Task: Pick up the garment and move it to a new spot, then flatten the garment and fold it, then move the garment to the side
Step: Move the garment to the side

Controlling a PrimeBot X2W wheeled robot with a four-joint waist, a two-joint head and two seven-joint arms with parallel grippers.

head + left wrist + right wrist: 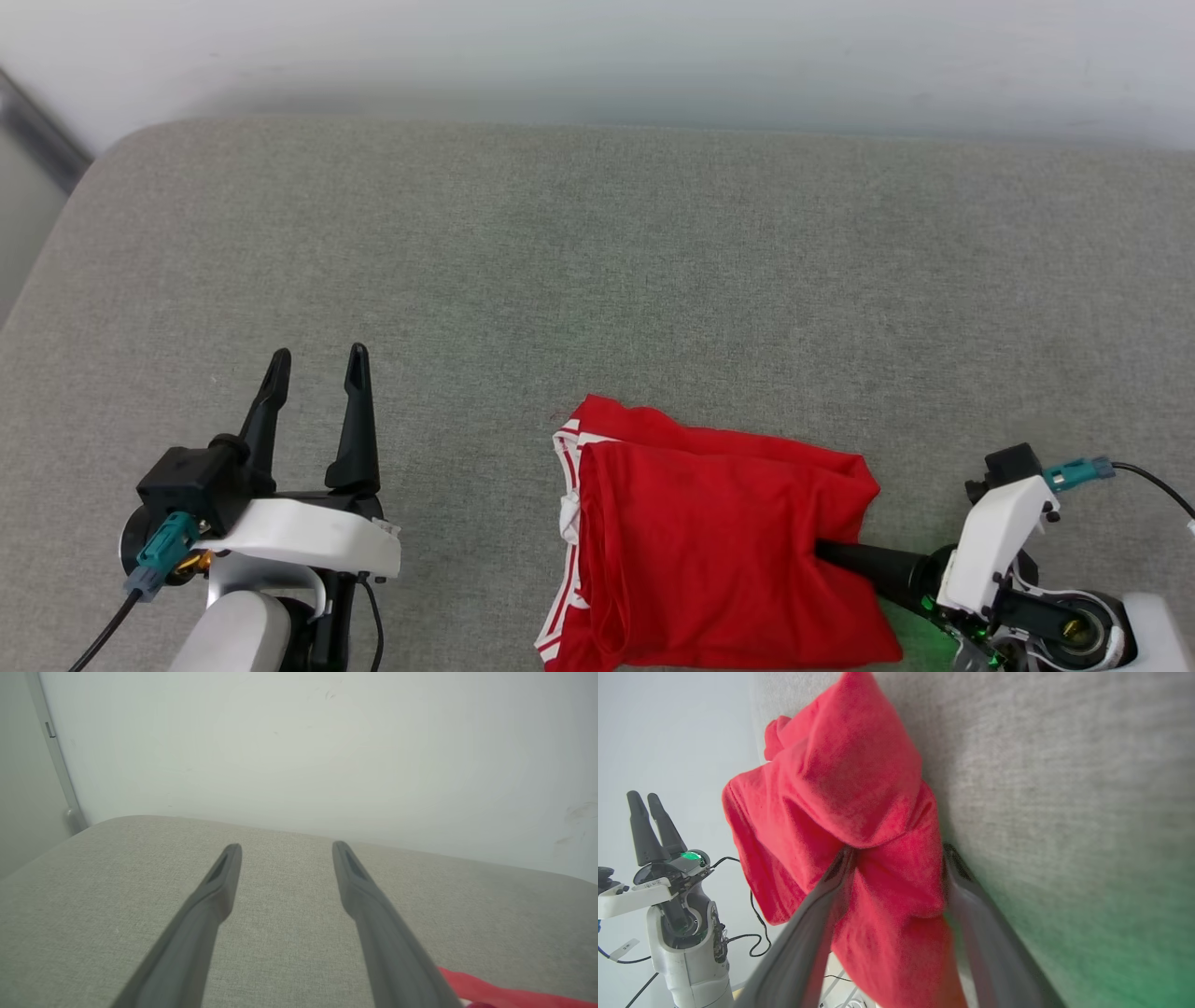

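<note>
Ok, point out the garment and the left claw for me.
garment [709,551]: head view, middle of the red top layer.
left claw [317,357]: head view, midway between its two fingertips.

You can read nothing: the garment [719,551] shows only red and white stripes, and the labels [625,948] on the left arm [691,966] are too blurred.
</note>
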